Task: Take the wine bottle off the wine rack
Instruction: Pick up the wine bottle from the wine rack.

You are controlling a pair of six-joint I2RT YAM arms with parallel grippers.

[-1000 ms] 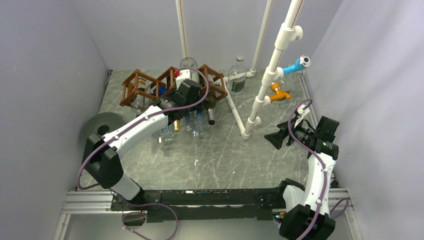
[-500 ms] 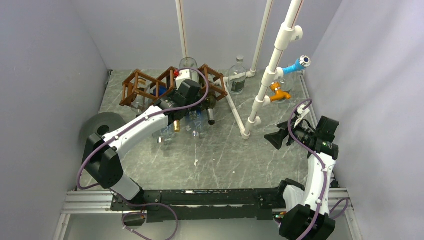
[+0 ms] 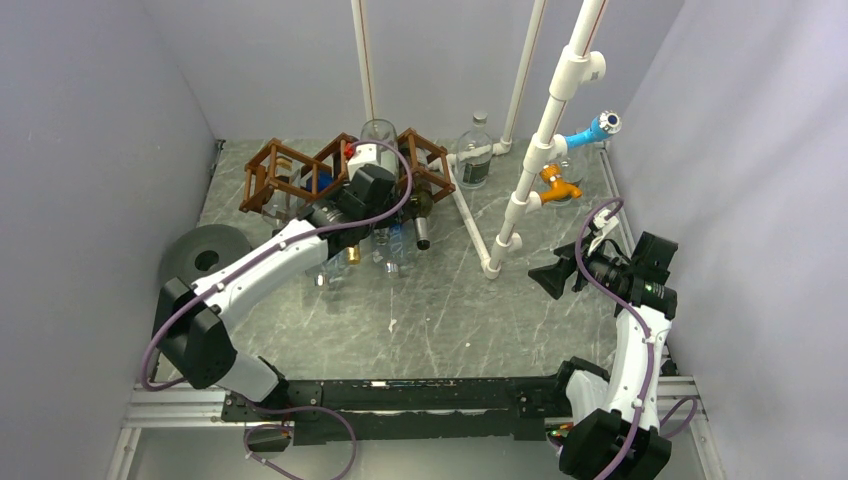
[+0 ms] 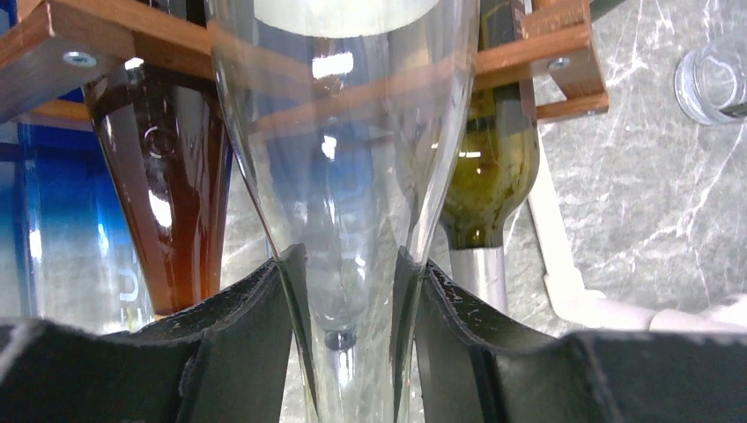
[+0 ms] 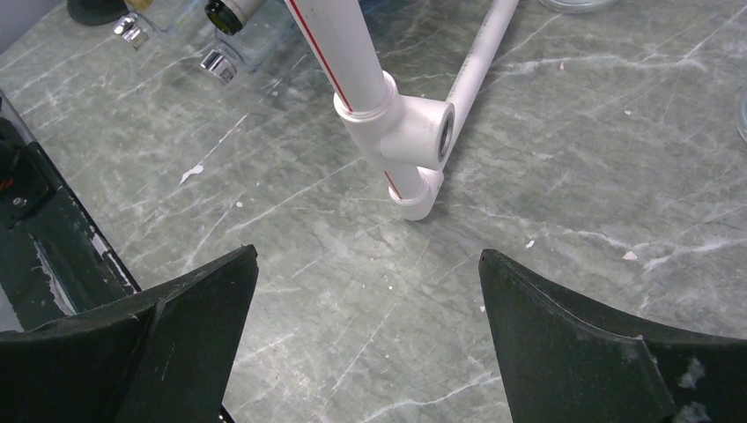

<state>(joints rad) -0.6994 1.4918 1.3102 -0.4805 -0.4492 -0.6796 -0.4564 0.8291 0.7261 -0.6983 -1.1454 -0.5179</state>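
left gripper [image 4: 350,352] pinching clear wine bottle [image 4: 343,132] at neck | brown bottle [image 4: 176,229], green bottle [image 4: 493,176] flank it in wine rack [image 4: 546,53] | right gripper [image 5: 366,291] spread wide | bottle base cut off

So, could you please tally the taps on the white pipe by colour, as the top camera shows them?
Blue tap: 1
Orange tap: 1
Total: 2, both on the right side of the slanted white pipe, with the blue one above the orange one.
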